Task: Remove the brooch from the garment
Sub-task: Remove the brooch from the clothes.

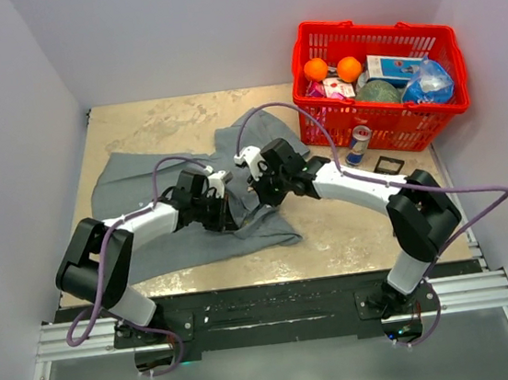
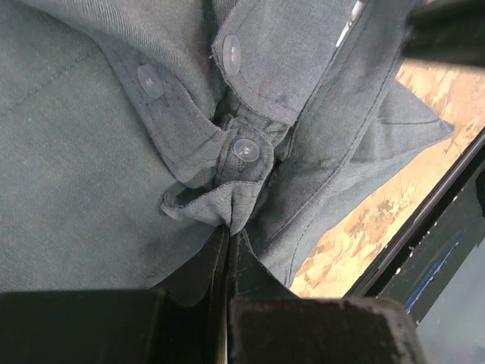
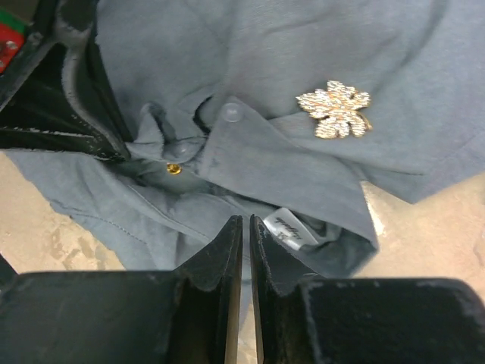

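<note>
- Right up close, the left claw (image 2: 227,231) is pinched tight on a fold of the grey, thin-woven, button-front shirt (image 2: 76,152), at the collar just below a small white button (image 2: 246,149).
- The right claw (image 3: 245,227) is nearly closed, with only a slit between its fingers and nothing visibly caught.
- The glittery gold flower-shaped brooch (image 3: 334,111) is still pinned to the cloth, so I'd say the removal itself is all left to do.
- It sits ahead of the right claw's tips, off to the right in its wrist view and apart from them.
</note>
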